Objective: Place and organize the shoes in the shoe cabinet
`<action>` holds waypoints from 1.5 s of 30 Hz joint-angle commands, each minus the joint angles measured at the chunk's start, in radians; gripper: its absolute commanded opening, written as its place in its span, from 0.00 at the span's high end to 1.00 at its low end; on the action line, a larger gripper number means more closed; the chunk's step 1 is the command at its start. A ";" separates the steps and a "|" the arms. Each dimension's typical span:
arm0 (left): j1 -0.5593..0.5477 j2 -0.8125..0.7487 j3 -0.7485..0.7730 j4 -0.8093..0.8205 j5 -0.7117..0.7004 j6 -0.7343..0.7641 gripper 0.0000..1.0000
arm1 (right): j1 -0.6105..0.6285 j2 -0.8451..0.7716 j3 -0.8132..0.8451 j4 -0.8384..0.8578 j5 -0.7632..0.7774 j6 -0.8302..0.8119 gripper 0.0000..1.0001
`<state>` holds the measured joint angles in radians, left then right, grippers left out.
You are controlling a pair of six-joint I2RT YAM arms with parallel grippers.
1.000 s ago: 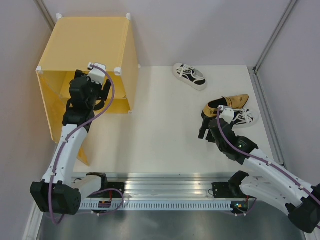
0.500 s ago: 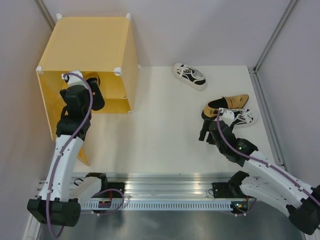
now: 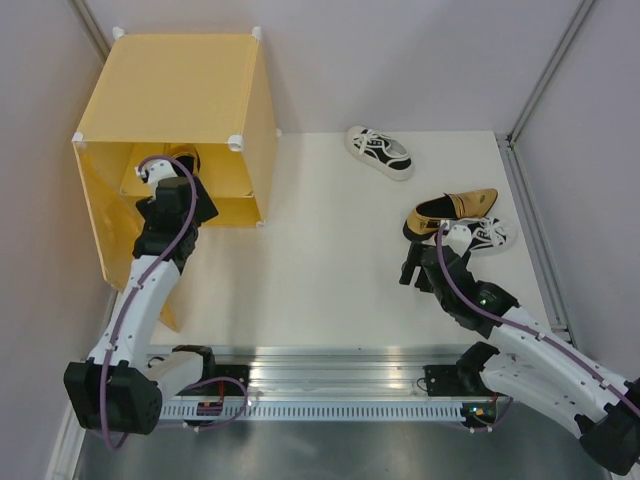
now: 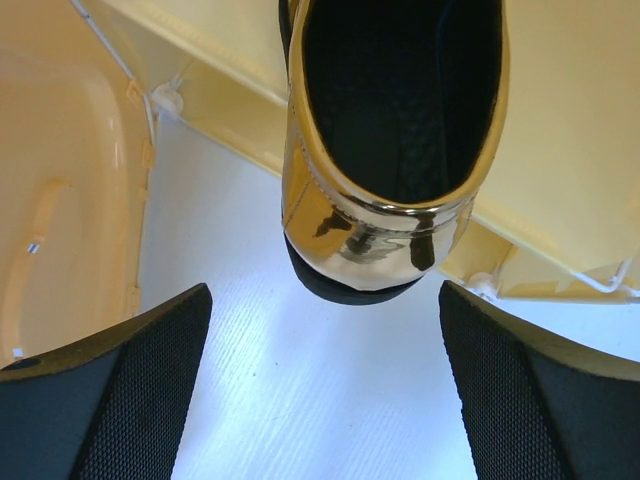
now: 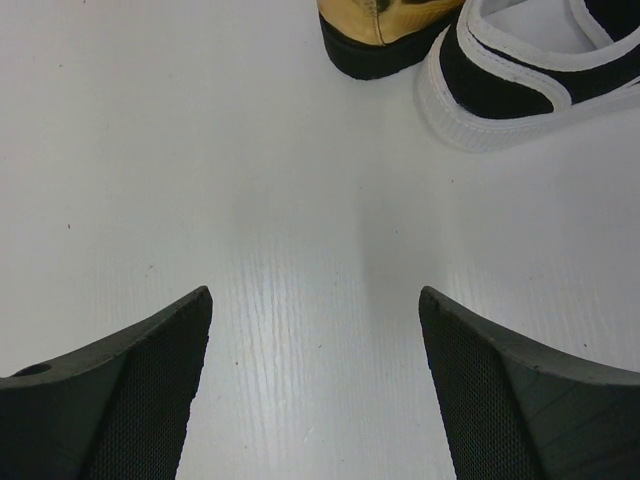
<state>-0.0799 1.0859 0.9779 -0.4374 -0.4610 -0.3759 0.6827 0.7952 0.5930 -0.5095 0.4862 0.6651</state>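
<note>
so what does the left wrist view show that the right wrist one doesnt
Only the left wrist: a gold loafer, heel toward the camera, lying in the yellow shoe cabinet just ahead of the left hand. Only the right wrist: the heel of the other gold loafer next to a white sneaker, ahead of the right hand. Both: the white table below, and a hand that is open and holds nothing.

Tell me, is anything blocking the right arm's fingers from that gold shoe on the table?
Nothing visible does. Only bare table lies between the open right fingers and the heel of the gold loafer; a white sneaker sits beside it.
</note>
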 commanded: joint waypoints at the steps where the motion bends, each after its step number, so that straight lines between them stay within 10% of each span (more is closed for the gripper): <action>1: 0.002 0.006 -0.021 0.086 -0.005 -0.067 0.03 | -0.002 -0.010 -0.010 0.029 0.003 -0.004 0.11; 14: -0.008 0.038 -0.162 0.348 -0.028 0.020 0.01 | -0.003 -0.019 -0.035 0.049 0.002 -0.001 0.11; 31: -0.006 0.078 -0.168 0.460 -0.073 0.124 0.51 | -0.002 -0.044 -0.050 0.051 0.003 -0.004 0.11; 45: 0.123 0.112 -0.127 0.568 0.249 0.428 0.53 | -0.003 -0.076 -0.058 0.034 0.008 -0.024 0.11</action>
<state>-0.0036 1.1797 0.8104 0.0196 -0.3500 -0.0628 0.6823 0.7330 0.5442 -0.4828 0.4862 0.6575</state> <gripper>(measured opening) 0.714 0.893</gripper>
